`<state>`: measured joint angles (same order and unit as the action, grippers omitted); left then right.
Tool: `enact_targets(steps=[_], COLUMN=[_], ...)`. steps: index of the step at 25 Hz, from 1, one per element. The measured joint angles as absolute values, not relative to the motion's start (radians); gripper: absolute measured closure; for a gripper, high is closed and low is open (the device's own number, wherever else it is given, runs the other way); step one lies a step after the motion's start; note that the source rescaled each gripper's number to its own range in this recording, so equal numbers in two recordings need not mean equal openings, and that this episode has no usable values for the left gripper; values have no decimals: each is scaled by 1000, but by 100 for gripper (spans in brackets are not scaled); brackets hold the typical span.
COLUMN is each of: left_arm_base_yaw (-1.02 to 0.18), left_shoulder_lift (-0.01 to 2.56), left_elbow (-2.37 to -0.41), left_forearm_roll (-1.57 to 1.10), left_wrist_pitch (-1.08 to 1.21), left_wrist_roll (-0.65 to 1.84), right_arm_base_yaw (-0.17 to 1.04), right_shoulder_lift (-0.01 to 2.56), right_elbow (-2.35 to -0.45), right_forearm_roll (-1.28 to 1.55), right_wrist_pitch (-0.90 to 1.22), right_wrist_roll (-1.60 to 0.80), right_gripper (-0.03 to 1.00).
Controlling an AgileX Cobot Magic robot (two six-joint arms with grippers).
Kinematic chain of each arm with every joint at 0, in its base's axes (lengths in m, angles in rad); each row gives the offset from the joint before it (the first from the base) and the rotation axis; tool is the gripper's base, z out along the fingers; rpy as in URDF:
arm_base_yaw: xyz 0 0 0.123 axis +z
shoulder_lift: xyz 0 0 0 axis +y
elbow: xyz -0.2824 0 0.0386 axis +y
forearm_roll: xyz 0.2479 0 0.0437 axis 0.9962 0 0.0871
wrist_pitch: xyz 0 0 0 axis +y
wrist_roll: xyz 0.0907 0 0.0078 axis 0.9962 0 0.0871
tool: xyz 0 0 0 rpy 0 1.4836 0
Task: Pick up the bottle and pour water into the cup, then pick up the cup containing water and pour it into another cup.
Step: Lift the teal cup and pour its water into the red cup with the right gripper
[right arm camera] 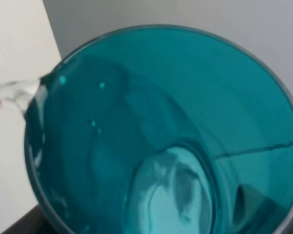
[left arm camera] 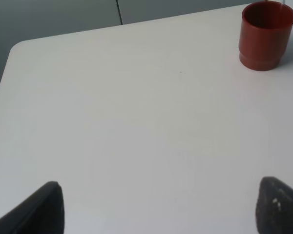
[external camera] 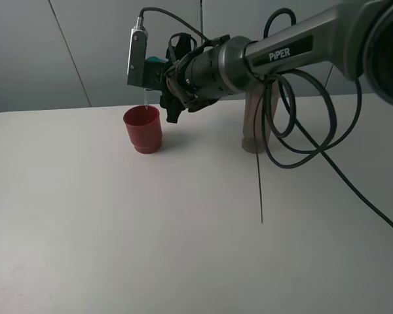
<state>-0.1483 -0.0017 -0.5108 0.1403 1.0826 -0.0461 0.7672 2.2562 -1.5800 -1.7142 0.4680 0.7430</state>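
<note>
Right pincer (external camera: 165, 73) grasps tilted teal cup (right arm camera: 161, 122), water (right arm camera: 14, 92) trickling into red cup (external camera: 143, 129); left pincer (left arm camera: 158, 209) released

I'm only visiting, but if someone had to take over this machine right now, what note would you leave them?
Left tool: open, empty, hovering over the table.
Right tool: shut on the teal cup, tipped above the red cup.
Bottle: upright on the table, partly hidden behind the right arm.
Done: the teal cup got its water; a thin stream of water is falling into the red cup.
Left: finish the pour, then probably right the teal cup and set it down.
</note>
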Motion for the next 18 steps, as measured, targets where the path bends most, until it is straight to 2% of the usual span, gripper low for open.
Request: enact_targets(steps=[18], left_arm_base_yaw=[-148], left_shoulder_lift=[-2], left_elbow=[-511], left_forearm_roll=[140], left_wrist_pitch=[1083], left_wrist_roll=[-46], right_arm_base_yaw=[767], right_shoulder_lift=[2266], right_elbow=[-1580], right_forearm_roll=[-1718], right_wrist_pitch=[512], right_wrist_roll=[530], right_gripper=[86])
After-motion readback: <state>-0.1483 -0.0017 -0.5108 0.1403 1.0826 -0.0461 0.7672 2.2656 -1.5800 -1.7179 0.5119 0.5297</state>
